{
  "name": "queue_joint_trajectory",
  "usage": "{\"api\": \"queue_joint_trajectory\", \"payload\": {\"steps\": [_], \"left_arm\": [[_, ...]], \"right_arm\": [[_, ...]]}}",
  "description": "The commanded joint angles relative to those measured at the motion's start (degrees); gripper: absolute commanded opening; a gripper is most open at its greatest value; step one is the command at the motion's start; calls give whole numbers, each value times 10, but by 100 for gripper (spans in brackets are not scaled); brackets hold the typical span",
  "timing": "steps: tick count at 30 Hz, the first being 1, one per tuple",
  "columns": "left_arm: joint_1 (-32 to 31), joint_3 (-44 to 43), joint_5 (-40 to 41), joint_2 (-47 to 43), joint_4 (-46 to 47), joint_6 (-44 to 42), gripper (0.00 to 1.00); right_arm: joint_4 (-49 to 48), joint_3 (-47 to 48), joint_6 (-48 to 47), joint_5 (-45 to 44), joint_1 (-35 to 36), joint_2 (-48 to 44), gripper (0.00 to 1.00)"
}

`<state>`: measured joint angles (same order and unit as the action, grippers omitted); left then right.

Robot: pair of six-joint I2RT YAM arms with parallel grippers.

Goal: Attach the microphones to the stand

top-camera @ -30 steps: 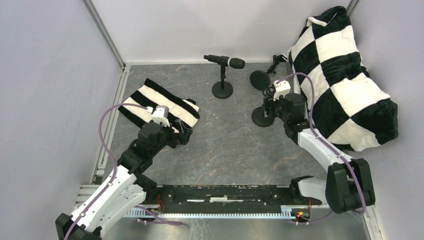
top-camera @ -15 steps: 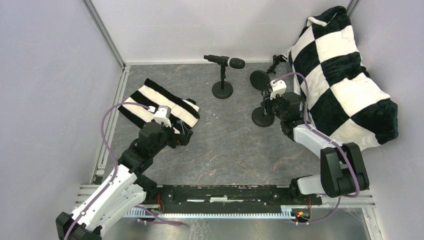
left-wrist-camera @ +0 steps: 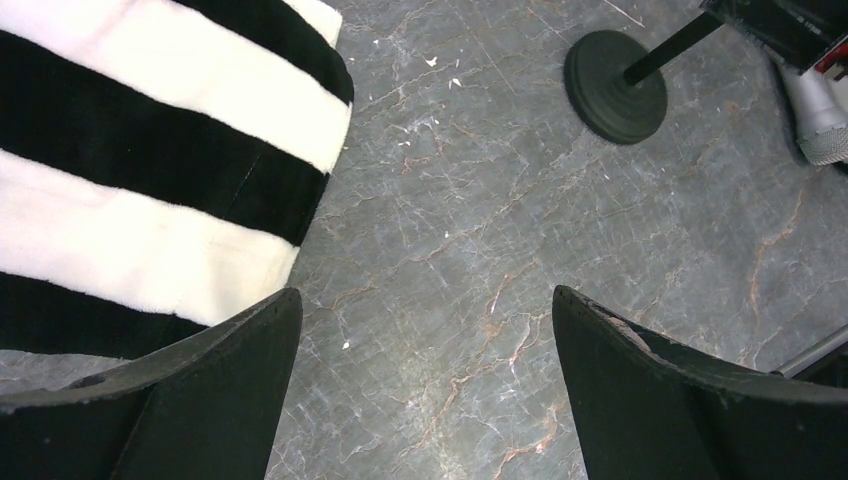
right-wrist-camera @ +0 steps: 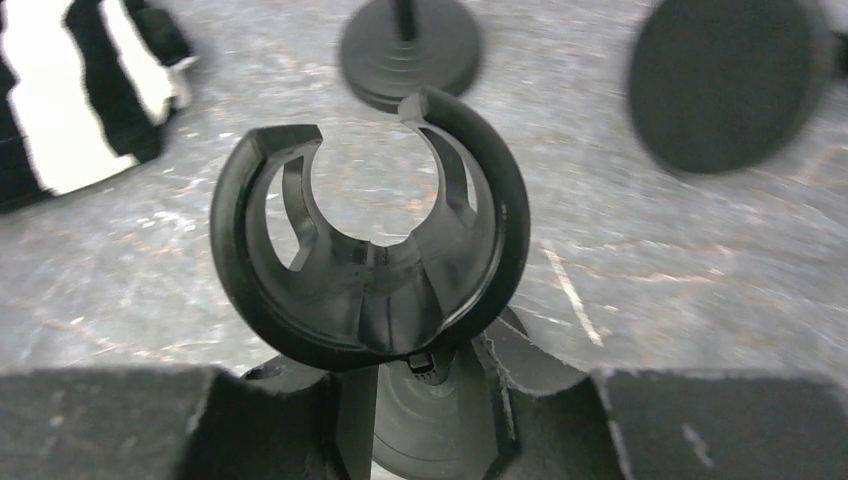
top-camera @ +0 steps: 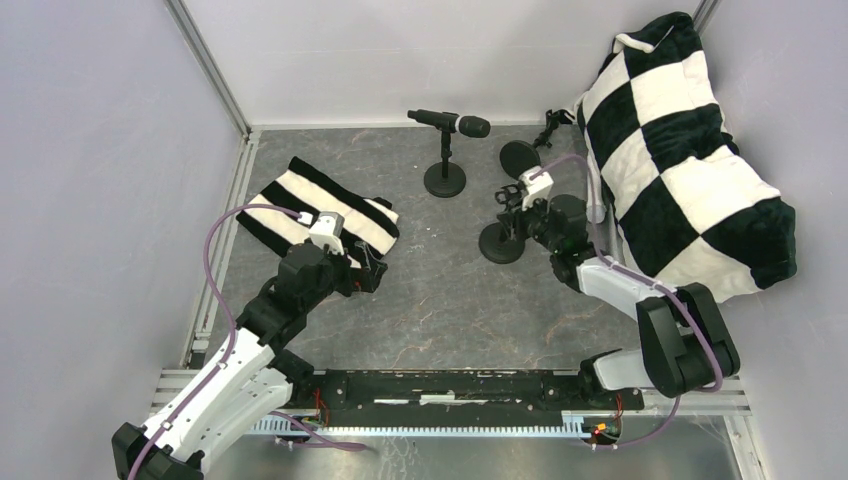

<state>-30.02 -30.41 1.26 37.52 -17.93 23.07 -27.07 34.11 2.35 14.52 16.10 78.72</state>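
A black microphone [top-camera: 450, 123] with a silver ring sits clipped on a stand [top-camera: 445, 180] at the back. My right gripper [top-camera: 520, 215] is shut on the stem of a second black stand [top-camera: 502, 243]; in the right wrist view [right-wrist-camera: 420, 400] its empty C-shaped clip [right-wrist-camera: 365, 260] stands just above the fingers. A silver-grey microphone [left-wrist-camera: 822, 115] shows at the right edge of the left wrist view, lying on the floor. My left gripper [top-camera: 367, 272] is open and empty over bare floor [left-wrist-camera: 425, 300] beside the striped cloth.
A black-and-white striped cloth [top-camera: 320, 205] lies at the left. A large checkered cushion [top-camera: 690, 150] fills the right side. A third stand's round base [top-camera: 520, 160] and a small black part [top-camera: 548, 125] sit at the back. Walls enclose the grey floor.
My right gripper has dragged the held stand leftward and slightly nearer, away from the cushion. The left arm has hardly moved.
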Motion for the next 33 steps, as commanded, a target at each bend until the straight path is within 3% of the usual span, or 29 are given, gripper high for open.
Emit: {"api": "queue_joint_trajectory", "payload": {"steps": [1,11,12,14,16,19,24,33], "left_arm": [[0,-9,-10,-2,5,-24,100],[-1,-6,-9,-8,6,-20,100],[-1,-6,-7,-9,7,-20,100],[-1,-6,-6,-10,7,-20,100],[-1,-6,-5,-10,7,-21,100],[-1,-6,-6,-9,6,-22,100],[-1,-9,-8,-6,3,-26,100],[-1,-9,-3,-11,0,-27,100]], "right_arm": [[-40,-4,14,13,91,-14,0],[-59,55,5,-52,278,45,7],[-59,58,-2,-54,292,49,11],[-65,59,-10,-58,311,55,36],[-65,57,-15,-65,321,54,54],[-56,42,-7,-86,323,26,65],[-14,-11,8,-131,322,-75,74],[171,-86,21,-290,321,-311,74]]}}
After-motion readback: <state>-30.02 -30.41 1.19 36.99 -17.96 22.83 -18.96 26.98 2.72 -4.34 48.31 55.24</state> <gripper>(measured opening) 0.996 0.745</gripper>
